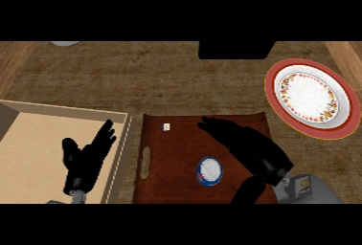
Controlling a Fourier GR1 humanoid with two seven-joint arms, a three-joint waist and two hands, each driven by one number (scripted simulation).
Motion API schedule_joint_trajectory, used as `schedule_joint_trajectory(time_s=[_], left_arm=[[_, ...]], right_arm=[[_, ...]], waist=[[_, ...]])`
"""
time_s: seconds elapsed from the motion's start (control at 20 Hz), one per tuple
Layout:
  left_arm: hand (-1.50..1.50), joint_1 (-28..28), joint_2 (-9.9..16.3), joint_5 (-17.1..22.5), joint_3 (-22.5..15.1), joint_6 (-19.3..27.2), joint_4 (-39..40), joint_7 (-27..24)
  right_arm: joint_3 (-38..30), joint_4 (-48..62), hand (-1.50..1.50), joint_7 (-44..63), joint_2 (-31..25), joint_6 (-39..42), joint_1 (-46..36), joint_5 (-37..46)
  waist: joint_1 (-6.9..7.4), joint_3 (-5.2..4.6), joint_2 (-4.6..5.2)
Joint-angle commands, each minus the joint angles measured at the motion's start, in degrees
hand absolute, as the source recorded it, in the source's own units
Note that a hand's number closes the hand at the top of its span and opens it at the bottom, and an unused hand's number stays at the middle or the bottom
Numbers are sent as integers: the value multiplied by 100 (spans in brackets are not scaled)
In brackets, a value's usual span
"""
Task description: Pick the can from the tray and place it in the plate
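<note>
Head view: right hand (244, 143) is over the dark red-brown tray (173, 191), fingers straight and spread, pointing up-left toward the tray's far-left part. It holds nothing. Palm sits above the tray's right half; the grey forearm enters from the lower right, crossing the tray's right edge.

The can (209, 171) stands on the tray, seen from above as a white top with a blue-and-red rim. It sits just down-left of the right hand's palm, near but not touching as far as I can tell. A small white item (167, 127) lies near the tray's far edge, left of the fingertips. Tray handle slot (146, 162) runs along its left side, well left of the hand.

The plate (311, 98), white centre, floral ring, red rim, rests on the bench (141, 81) up-right of the right hand, apart from the tray's far-right corner. Bare bench between tray edge and plate rim; open bench also beyond the tray's far edge.

Left hand (84, 160) rests open, fingers up, over a tan box (42, 143) just left of the tray's left edge.

A dark block (235, 50) sits at the bench's far edge.
</note>
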Motion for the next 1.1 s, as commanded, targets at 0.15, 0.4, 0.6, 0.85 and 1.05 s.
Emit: schedule_joint_trajectory(time_s=[0.15, 0.4, 0.6, 0.85, 1.05], left_arm=[[0, 200, -187, -250, 296, -162, -241, 212], [0, -11, -207, -107, 555, -644, 499, -233], [0, -159, -297, -176, 699, -618, 568, -86], [0, 256, -667, -648, 357, -224, 168, -99], [0, 43, -584, -439, 677, -599, 433, -53]], right_arm=[[13, -270, -150, -9, 462, 324, 553, 563], [127, -218, -150, 208, 510, 292, 424, 1139], [346, 108, -150, 91, 710, -93, 661, 1749], [186, 697, -150, -106, 1029, 167, 314, 1890], [7, 1066, -150, -606, 919, 59, 407, 2073]], waist=[[-1, -20, 6], [-16, -22, 9], [-15, -21, 10], [7, -21, 10], [-3, -21, 13]])
